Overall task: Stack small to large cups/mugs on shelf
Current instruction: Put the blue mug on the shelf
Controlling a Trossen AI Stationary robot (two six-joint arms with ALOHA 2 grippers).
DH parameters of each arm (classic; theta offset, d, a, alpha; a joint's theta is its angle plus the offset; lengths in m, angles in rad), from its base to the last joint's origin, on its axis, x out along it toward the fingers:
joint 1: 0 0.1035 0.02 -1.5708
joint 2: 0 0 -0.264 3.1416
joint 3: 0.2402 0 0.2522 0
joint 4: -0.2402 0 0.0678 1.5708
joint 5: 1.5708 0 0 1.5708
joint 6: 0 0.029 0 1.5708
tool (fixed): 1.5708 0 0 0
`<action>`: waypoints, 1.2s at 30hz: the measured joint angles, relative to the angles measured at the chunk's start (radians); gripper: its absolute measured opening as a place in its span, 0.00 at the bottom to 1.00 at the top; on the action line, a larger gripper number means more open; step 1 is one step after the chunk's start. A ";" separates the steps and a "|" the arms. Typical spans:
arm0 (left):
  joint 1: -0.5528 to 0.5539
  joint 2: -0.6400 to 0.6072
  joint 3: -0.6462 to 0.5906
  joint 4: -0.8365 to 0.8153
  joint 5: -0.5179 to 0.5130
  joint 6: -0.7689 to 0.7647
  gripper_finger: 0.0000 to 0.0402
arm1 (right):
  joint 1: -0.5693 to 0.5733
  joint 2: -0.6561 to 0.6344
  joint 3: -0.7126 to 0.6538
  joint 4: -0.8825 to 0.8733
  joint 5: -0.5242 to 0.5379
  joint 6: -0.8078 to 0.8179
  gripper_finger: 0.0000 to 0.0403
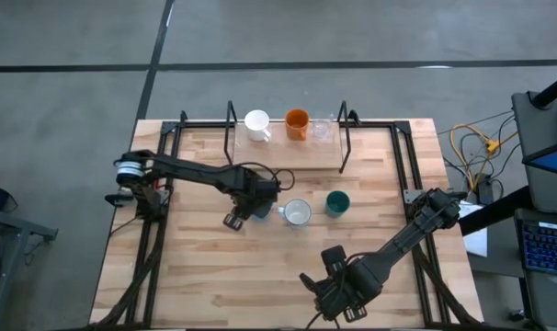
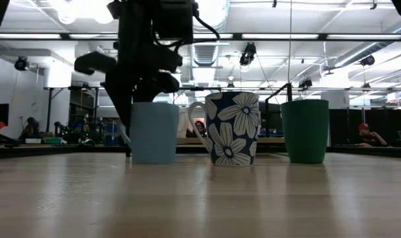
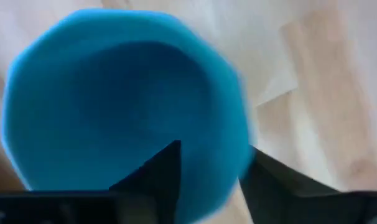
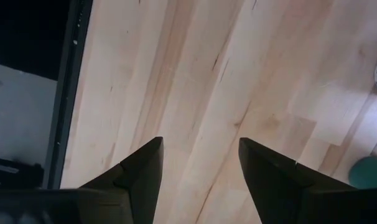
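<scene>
A light blue cup (image 2: 154, 132) stands upright on the table's middle, and my left gripper (image 3: 213, 155) comes down on it from above. The gripper is open, with one finger inside the cup and one outside its wall. Beside the cup stand a flower-patterned mug (image 2: 232, 129) and a dark green cup (image 2: 306, 130). On the shelf (image 1: 288, 154) at the far edge stand a white mug (image 1: 256, 122), an orange cup (image 1: 297, 124) and a clear glass (image 1: 323, 131). My right gripper (image 4: 201, 162) hangs open over bare wood near the front edge. My left gripper straddles the light blue cup's wall (image 3: 241, 149) at the rim, pointing down, one finger (image 3: 163, 168) inside and one outside. Whether either finger touches the wall I cannot tell. The cup stands upright on the table.
The black rod frame (image 1: 403, 156) runs along the table's sides and around the shelf, with upright posts (image 1: 345, 138). Bare wood lies between the three cups and the front edge, where my right arm (image 1: 398, 244) reaches in from the right.
</scene>
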 joint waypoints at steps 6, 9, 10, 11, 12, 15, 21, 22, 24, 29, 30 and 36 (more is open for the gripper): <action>0.003 0.005 -0.005 -0.020 -0.071 0.079 0.03 | 0.000 0.000 0.000 0.004 0.000 0.004 0.50; 0.002 -0.020 0.007 -0.017 -0.084 0.070 0.01 | 0.002 0.000 0.000 0.005 0.001 0.003 0.50; 0.002 -0.038 0.013 -0.023 -0.086 0.069 0.01 | 0.002 0.000 0.000 0.005 0.001 0.000 0.50; 0.001 -0.058 0.022 -0.032 -0.089 0.076 0.01 | 0.002 0.000 0.000 0.006 0.002 -0.003 0.50; 0.001 -0.083 0.028 -0.033 -0.091 0.080 0.01 | 0.003 0.000 0.000 0.007 0.002 -0.004 0.50; 0.006 -0.155 0.044 -0.038 -0.099 0.084 0.01 | 0.005 0.000 -0.001 0.007 0.010 -0.005 0.50; 0.051 -0.311 0.064 -0.042 -0.101 0.084 0.01 | 0.014 0.000 -0.004 0.005 0.017 -0.006 0.50; 0.063 -0.326 0.064 -0.052 -0.101 0.084 0.01 | 0.015 0.000 -0.005 0.006 0.018 -0.005 0.50; 0.088 -0.340 0.064 -0.079 -0.102 0.084 0.00 | 0.016 0.000 -0.006 0.004 0.017 -0.003 0.50; 0.164 -0.292 0.102 -0.204 -0.133 0.084 0.00 | 0.019 0.000 -0.008 0.006 0.018 0.000 0.50; 0.177 -0.269 0.118 -0.232 -0.146 0.084 0.00 | 0.019 0.000 -0.009 0.006 0.018 0.000 0.50; 0.241 -0.110 0.276 -0.369 -0.150 0.090 0.00 | 0.019 0.000 -0.027 0.006 0.018 0.004 0.50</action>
